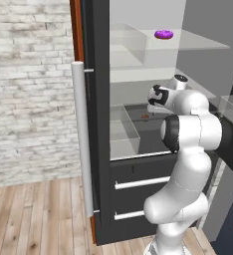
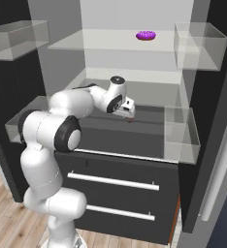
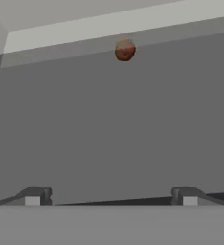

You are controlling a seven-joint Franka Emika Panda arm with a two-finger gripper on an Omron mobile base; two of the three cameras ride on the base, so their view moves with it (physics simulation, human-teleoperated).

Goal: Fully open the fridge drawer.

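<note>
The fridge drawer [image 2: 135,145] stands shut; all the pulling remains. The gripper [image 2: 130,115] hovers over its dark floor, fingers [image 3: 36,195] released, grasping nothing

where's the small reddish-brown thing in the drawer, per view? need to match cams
Left base view: the small reddish-brown item lies on the fridge drawer floor, centre, just left of the pincer.
Right base view: a reddish speck under the pincer, centre; mostly hidden.
Hand view: upper centre, near the drawer's far edge.
Shared landmark: the dark drawer floor it lies on.
</note>
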